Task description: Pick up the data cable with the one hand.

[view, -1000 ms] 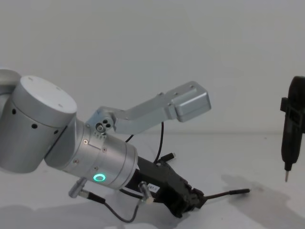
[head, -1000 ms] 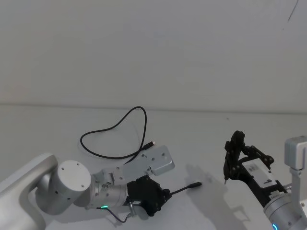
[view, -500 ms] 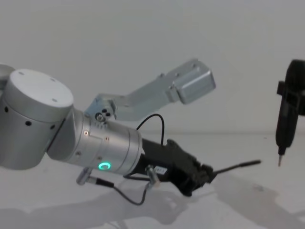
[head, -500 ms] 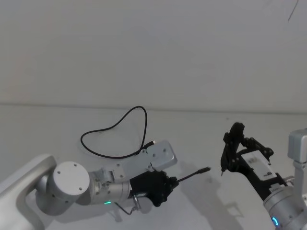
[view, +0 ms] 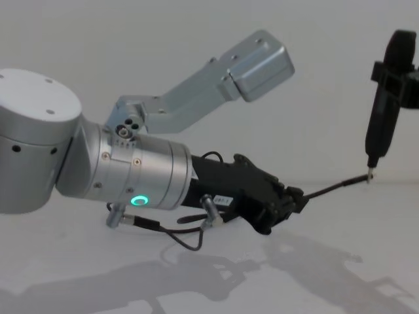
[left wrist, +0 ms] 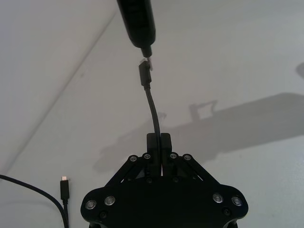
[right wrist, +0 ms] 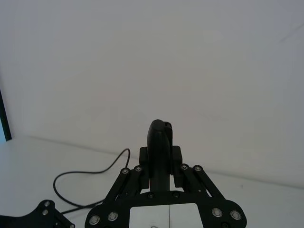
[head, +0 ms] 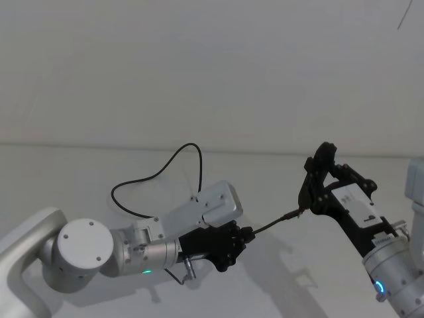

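Note:
The data cable (head: 159, 173) is thin and black. Most of it lies in a loop on the white table. My left gripper (head: 244, 233) is shut on it a short way from one plug and holds that end above the table. In the left wrist view the cable (left wrist: 153, 107) runs straight out from my shut left gripper (left wrist: 158, 142), and its plug (left wrist: 144, 76) touches the metal tip of a slim black tool (left wrist: 137, 21). My right gripper (right wrist: 160, 161) is shut on that tool (view: 383, 124). The cable's other plug (left wrist: 63, 186) rests on the table.
The white table (head: 79, 165) meets a plain white wall behind it. A short grey wire (view: 190, 235) with silver plugs hangs under my left wrist. A silver camera bracket (view: 255, 62) sticks up above the left arm.
My left gripper has risen and moved right with the cable end in it. The right gripper has moved the tool up and left, and its tip now meets the cable's plug.

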